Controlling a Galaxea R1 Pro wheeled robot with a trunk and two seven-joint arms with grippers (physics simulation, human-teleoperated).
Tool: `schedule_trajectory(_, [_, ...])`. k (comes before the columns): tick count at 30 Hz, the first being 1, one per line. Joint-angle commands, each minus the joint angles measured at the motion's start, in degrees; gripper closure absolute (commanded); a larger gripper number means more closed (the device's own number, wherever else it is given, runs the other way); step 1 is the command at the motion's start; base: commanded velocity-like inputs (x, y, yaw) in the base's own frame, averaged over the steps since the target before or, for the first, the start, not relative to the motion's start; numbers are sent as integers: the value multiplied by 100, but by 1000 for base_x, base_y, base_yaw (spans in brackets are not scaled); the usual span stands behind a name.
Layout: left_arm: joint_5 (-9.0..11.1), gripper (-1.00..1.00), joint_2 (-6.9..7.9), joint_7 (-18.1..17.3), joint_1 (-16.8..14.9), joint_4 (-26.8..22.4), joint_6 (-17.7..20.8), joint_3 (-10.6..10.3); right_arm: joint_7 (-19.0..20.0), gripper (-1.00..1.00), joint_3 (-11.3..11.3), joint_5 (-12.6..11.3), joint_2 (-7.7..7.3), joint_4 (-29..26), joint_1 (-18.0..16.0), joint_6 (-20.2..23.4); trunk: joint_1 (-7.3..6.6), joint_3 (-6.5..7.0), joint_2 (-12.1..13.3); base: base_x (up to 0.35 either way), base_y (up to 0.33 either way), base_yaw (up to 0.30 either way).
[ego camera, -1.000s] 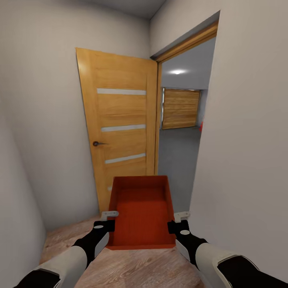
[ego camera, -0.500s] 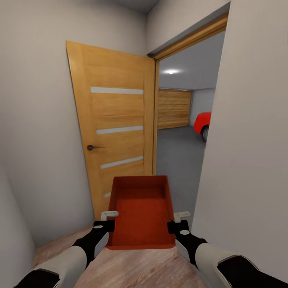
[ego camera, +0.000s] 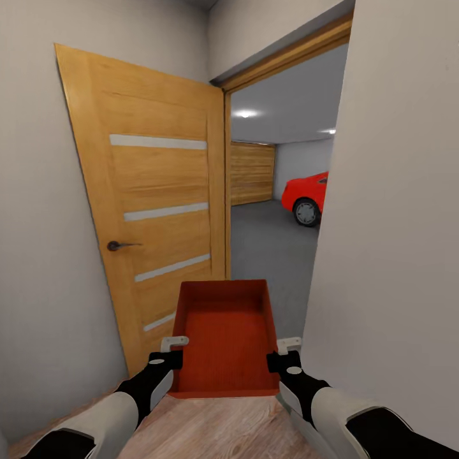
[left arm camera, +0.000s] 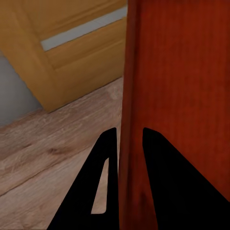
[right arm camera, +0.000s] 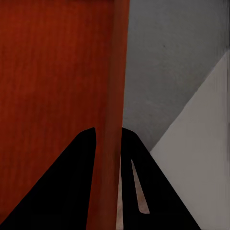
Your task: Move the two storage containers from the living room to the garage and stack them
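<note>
Now the orange-red bin [ego camera: 226, 338] is held level out in front, one side wall pinched by the left gripper [ego camera: 173, 349] and the other by the right gripper [ego camera: 288, 349], and should be steered straight through the open doorway [ego camera: 274, 210] so the door [ego camera: 150, 204] and wall [ego camera: 395, 223] are not bumped.

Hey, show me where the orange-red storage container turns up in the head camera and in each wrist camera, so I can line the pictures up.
Head view: the storage container sits low and central, carried between both arms.
Left wrist view: its wall stands edge-on between the left gripper's fingers.
Right wrist view: its wall and inside show, the rim between the right gripper's fingers.
Shared landmark: the wooden door, also in the left wrist view.
</note>
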Motion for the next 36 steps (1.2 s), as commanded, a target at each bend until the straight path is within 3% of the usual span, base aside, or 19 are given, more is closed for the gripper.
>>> schedule_trajectory(1, [72,100,295,138,1,7,40,64,-163,100,-155,-42,1,-11,-11,-80,4,-9,-8,250,222,-283])
schedule_trajectory(12, [72,100,295,138,1,7,41,64,-163,100,-153,-43,3,-11,-11,-80,4,-9,-8,250,222,-277])
schedule_trajectory(25, [72,100,295,138,1,7,40,64,-155,100,-153,-49,12,-11,-11,-73,4,-9,-8,250,222,-31])
schedule_trajectory(36, [72,100,295,138,1,7,37,64,-154,100,-156,-50,13,-3,-11,-71,4,-9,-8,250,222,-220])
